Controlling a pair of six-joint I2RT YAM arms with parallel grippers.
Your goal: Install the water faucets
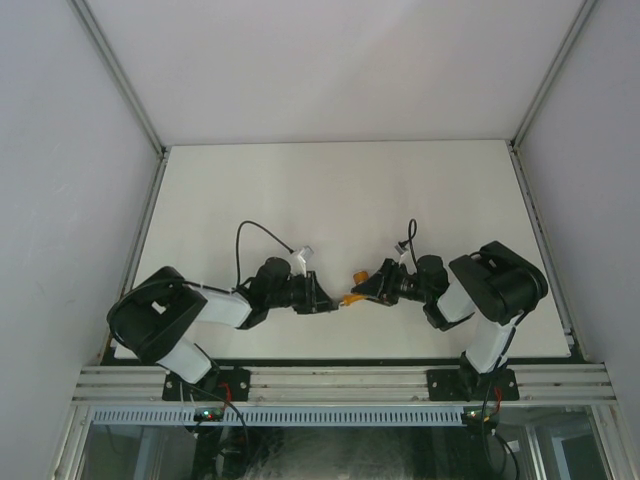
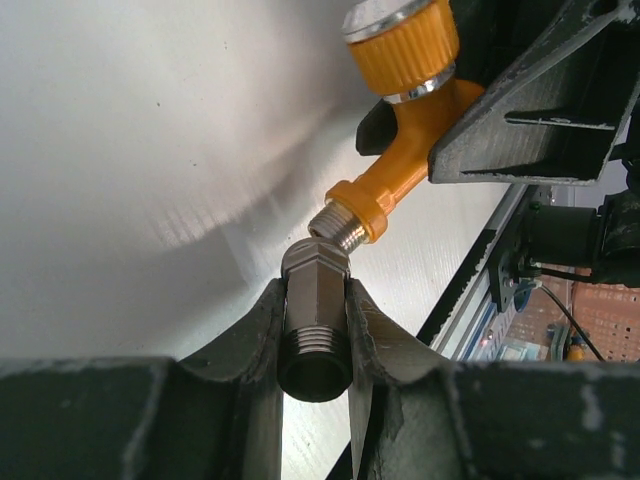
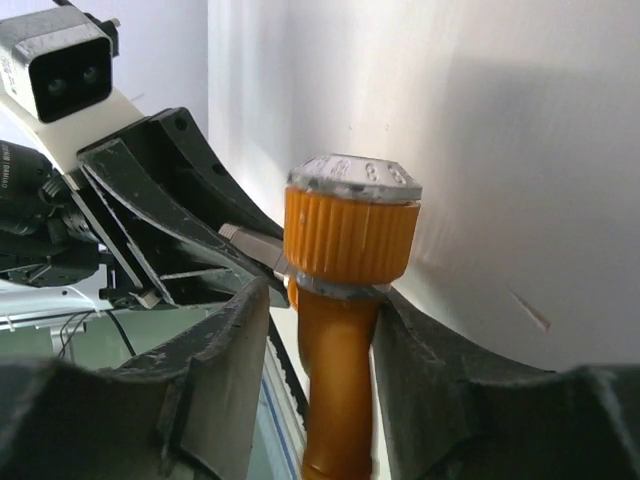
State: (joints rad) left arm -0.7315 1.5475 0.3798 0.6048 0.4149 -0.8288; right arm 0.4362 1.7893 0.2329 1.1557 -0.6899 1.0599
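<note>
The orange-yellow faucet (image 1: 350,296) is held in the air between my two grippers, low over the white table. My right gripper (image 3: 330,300) is closing on the faucet's body (image 3: 338,380), just under its ribbed round knob (image 3: 350,225). My left gripper (image 2: 312,290) is shut on a grey metal pipe fitting (image 2: 315,320) with a hexagonal body and a threaded end. In the left wrist view the faucet (image 2: 400,150) comes in at an angle, and its silver threaded end (image 2: 338,225) touches the fitting's top edge, tilted rather than in line. In the top view the left gripper (image 1: 325,298) and right gripper (image 1: 368,290) nearly meet.
The white table (image 1: 330,190) lies inside white walls with metal corner posts. An aluminium rail (image 1: 340,383) runs along the near edge by the arm bases. Black cables loop above each wrist (image 1: 245,235).
</note>
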